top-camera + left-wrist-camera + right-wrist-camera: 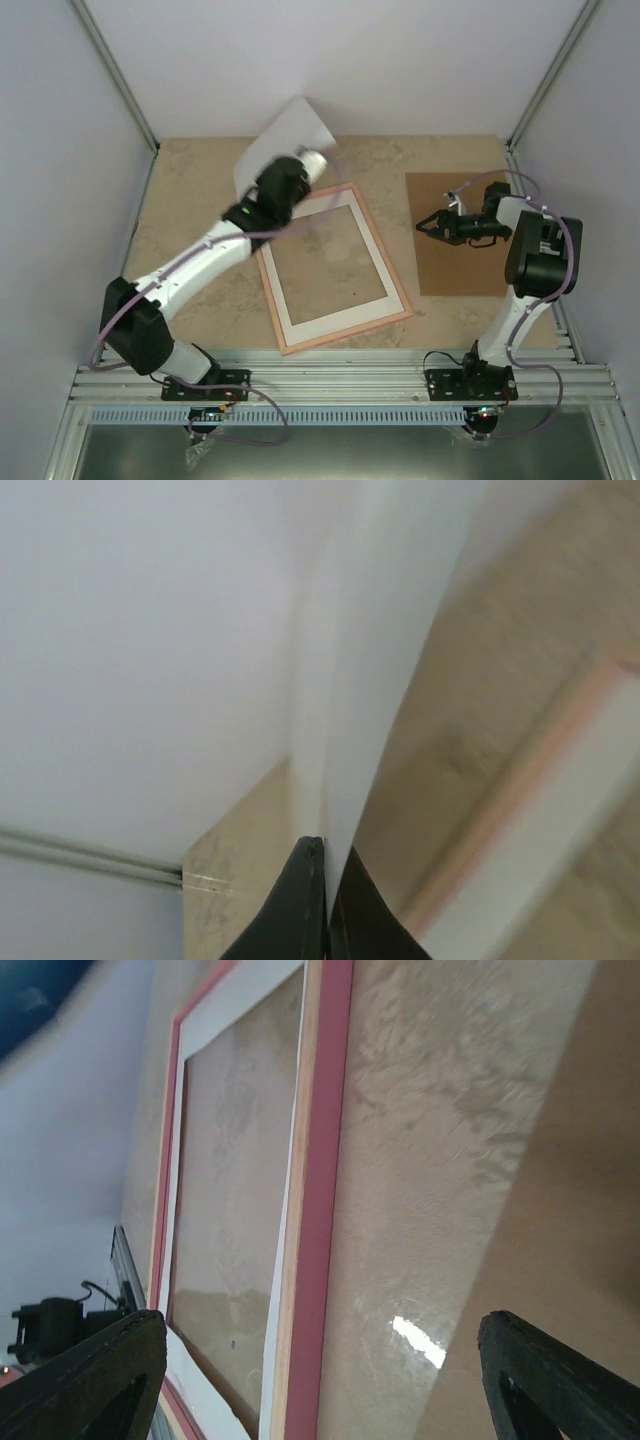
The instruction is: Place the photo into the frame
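The photo (pixel 285 132) is up in the air over the table's far left, its plain white back toward the top camera, one edge pinched in my left gripper (pixel 303 160). In the left wrist view the black fingers (pixel 300 910) are shut on the white sheet (pixel 370 680). The pink frame (pixel 346 331) lies flat mid-table, just right of and below that gripper, its blurred edge (pixel 520 790) in view. My right gripper (pixel 422 225) hovers open over the left part of the brown cardboard, holding nothing. Its view faces the frame (pixel 325 1160) between wide-apart fingertips (pixel 95 1380).
A brown cardboard sheet (pixel 465 270) lies flat at the right of the table under the right arm; its edge (pixel 590 1210) shows in the right wrist view. White walls enclose the table on three sides. An aluminium rail (pixel 330 385) runs along the near edge.
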Controlling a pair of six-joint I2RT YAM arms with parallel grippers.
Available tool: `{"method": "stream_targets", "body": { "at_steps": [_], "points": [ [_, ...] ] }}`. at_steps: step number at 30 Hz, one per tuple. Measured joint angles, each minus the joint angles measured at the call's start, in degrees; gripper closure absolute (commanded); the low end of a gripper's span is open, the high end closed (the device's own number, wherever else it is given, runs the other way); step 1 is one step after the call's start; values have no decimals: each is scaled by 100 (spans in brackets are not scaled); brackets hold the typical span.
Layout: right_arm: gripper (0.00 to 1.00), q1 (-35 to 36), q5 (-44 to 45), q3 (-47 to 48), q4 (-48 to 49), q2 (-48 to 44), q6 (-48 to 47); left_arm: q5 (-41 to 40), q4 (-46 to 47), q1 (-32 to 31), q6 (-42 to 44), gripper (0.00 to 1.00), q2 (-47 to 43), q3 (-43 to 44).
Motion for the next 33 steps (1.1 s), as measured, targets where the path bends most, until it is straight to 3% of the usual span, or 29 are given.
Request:
{"method": "stream_targets", "body": {
  "at_steps": [4, 7, 19, 33],
  "points": [
    [14, -323, -48, 192, -153, -83, -90, -920, -487, -1292, 616, 100, 168, -737],
    [14, -481, -127, 291, -234, -149, -151, -1064, -1244, -1705, 422, 100, 566, -577],
    [14, -992, -621, 190, -122, -413, -35, 57, -2573, -2251, -774, 100, 1816, 236],
    [14, -1217, -785, -59, 162, -586, 164, 1187, -3482, -2455, -1722, 100, 2339, 813]
  ]
}}
